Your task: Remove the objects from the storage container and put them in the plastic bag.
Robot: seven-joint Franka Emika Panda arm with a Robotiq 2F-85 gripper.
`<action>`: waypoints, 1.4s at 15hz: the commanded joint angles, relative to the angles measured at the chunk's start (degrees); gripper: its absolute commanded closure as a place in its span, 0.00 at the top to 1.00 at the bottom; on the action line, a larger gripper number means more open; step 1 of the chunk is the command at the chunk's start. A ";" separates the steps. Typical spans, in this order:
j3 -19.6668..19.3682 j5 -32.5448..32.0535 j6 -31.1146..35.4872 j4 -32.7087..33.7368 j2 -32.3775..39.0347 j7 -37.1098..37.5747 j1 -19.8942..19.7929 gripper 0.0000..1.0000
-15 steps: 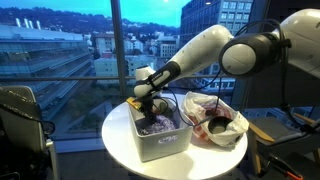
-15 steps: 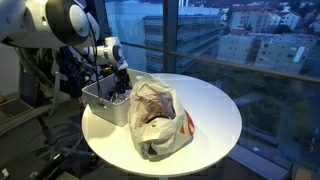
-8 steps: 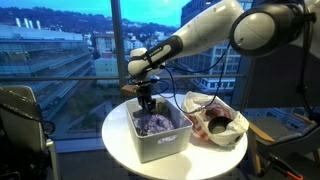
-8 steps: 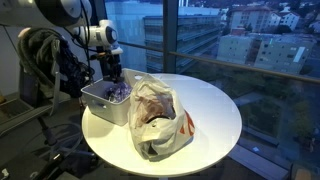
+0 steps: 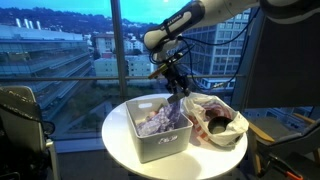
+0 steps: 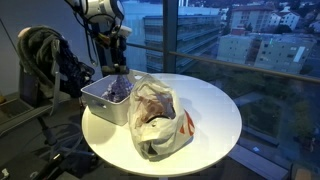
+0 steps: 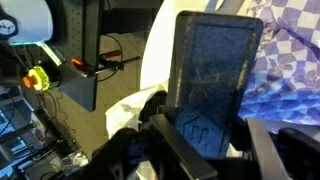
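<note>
A grey storage container [image 5: 150, 150] stands on a round white table [image 5: 117, 135], with a blue-and-white checkered cloth [image 5: 160, 122] in it. A crumpled plastic bag [image 5: 215, 122] lies beside it with a dark red thing inside. My gripper [image 5: 178, 88] hangs above the container's bag-side edge. In the wrist view it [image 7: 205, 130] is shut on a dark flat rectangular object [image 7: 215, 65], with the cloth [image 7: 290, 70] beside it. Both exterior views show the container [image 6: 100, 108], the bag [image 6: 155, 115] and the gripper [image 6: 118, 66].
Large windows stand close behind the table. A black chair [image 5: 20, 112] is beside the table. Dark bags and clothes [image 6: 45, 62] pile up behind the container. The table's rim [image 6: 225, 140] is near the bag.
My gripper has risen out of the container with the dark object and moved sideways toward the plastic bag. The arm has swung upward.
</note>
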 commanded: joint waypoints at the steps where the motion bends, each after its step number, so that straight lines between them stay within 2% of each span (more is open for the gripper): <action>1: -0.02 -2.44 -0.83 -8.27 -4.55 -4.17 -1.50 0.31; 5: -0.36 -3.93 2.32 -14.75 -6.19 -5.07 -3.13 0.31; 8: 0.75 -3.29 11.04 -18.55 -7.00 -6.39 -3.55 0.31; 10: 0.46 -4.86 12.48 -20.60 -7.31 -8.33 -3.44 0.31; 13: 0.22 -4.85 10.12 -23.85 -8.51 -11.25 -4.36 0.31; 17: -0.38 -5.11 3.32 -26.15 -9.66 -15.38 -5.41 0.31; 19: -1.12 -7.46 0.93 -26.55 -9.97 -15.90 -5.45 0.31; 21: -1.75 -12.68 0.49 -26.87 -9.95 -17.11 -5.15 0.31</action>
